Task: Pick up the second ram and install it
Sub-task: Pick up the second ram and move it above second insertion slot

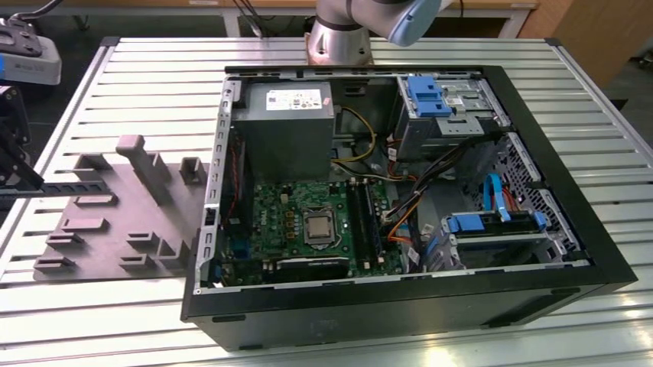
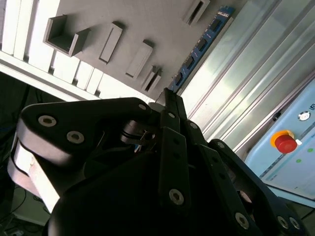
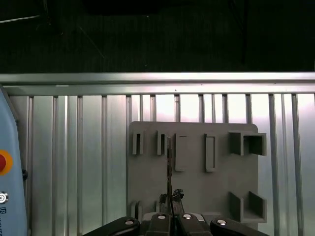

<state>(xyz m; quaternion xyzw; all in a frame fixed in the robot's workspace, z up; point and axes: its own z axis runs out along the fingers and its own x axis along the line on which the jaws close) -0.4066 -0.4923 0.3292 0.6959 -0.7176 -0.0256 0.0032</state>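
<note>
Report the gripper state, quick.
The gripper: closed, holding the second ram by one end.

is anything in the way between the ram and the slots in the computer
The tool holds the ram at the grey plate. The case's side wall stands between it and the memory slots; orange cables lie close beside them.
</note>
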